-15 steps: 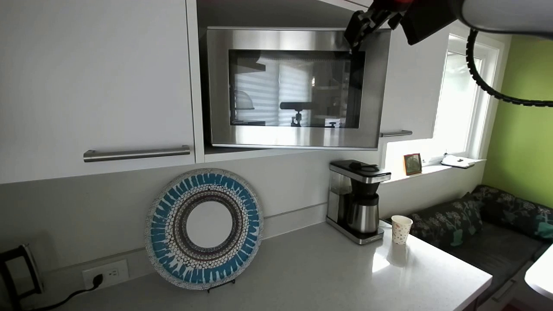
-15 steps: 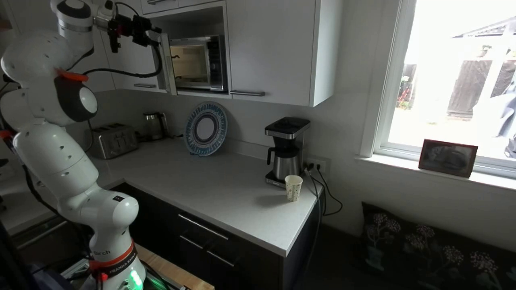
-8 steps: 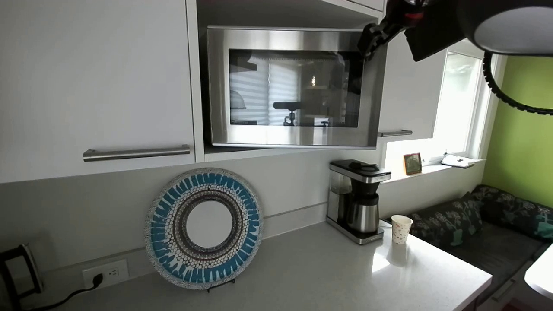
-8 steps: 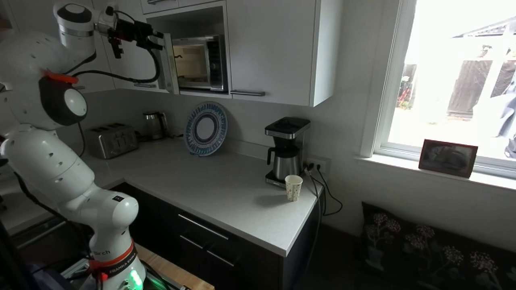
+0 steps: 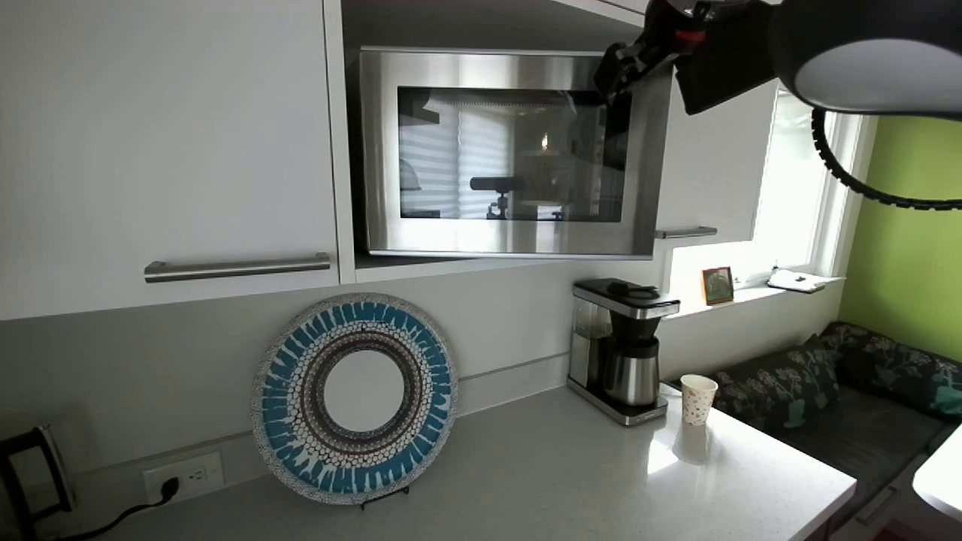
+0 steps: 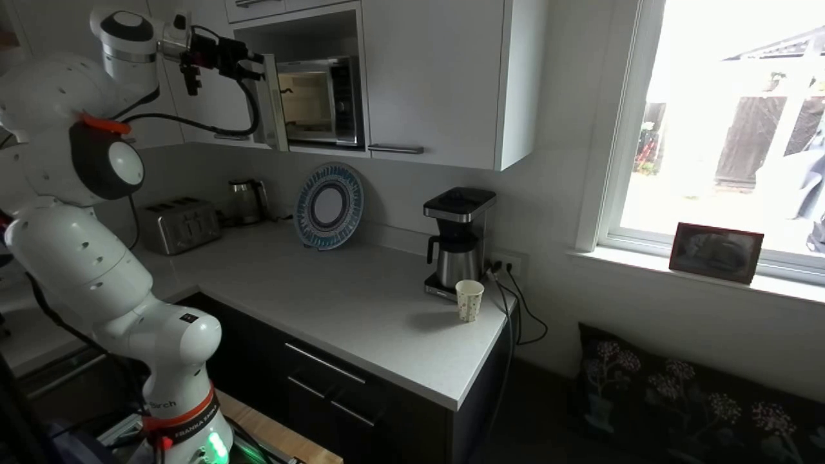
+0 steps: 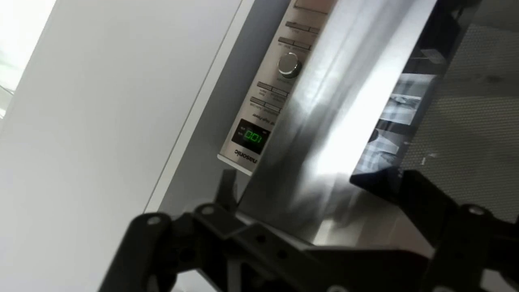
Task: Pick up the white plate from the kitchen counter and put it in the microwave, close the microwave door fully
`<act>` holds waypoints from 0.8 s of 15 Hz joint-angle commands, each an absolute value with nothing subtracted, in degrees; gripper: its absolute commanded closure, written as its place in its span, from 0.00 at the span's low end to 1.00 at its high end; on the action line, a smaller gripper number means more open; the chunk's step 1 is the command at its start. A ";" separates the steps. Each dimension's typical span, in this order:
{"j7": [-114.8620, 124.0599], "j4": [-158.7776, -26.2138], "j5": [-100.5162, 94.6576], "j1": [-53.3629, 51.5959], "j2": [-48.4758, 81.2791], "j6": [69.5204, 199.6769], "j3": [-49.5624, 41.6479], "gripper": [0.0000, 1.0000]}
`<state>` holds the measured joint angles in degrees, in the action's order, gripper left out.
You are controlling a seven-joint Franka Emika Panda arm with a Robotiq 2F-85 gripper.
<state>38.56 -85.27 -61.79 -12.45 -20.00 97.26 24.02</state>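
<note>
At the microwave door (image 5: pixel 511 156) (ajar), the claw (image 7: pixel 296 177) gapes.

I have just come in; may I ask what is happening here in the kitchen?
A white jointed robot arm has its black two-fingered hand, open, at the upper free corner of a wide steel-framed dark-glass door; contact cannot be confirmed. This door belongs to the stainless-steel box microwave and stands partly open, so closing it remains to be done. No small plain white plate shows in any view, so I cannot say whether one is already inside.
</note>
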 commanded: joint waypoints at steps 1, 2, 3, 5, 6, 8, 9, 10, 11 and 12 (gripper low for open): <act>42.97 -85.31 -59.90 -12.44 -18.57 100.64 23.40 0.00; 43.57 -85.52 -59.82 -12.40 -18.49 101.23 23.21 0.00; 44.40 -86.12 -59.75 -12.35 -18.44 102.62 22.95 0.00; 45.90 -87.10 -59.54 -12.26 -18.01 103.95 22.61 0.27; 46.23 -87.50 -59.99 -12.16 -17.79 104.52 22.51 0.34; 48.20 -89.27 -61.35 -11.66 -18.04 106.64 21.63 0.51; 49.84 -90.22 -62.28 -11.24 -18.19 107.75 21.19 0.58; 50.85 -90.76 -62.58 -11.12 -18.13 108.87 20.82 0.66; 52.12 -91.67 -62.86 -10.89 -18.13 110.40 20.22 0.73; 53.17 -92.38 -63.03 -10.63 -18.17 111.50 19.75 0.81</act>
<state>49.26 -88.71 -61.86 -11.52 -16.92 107.63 21.14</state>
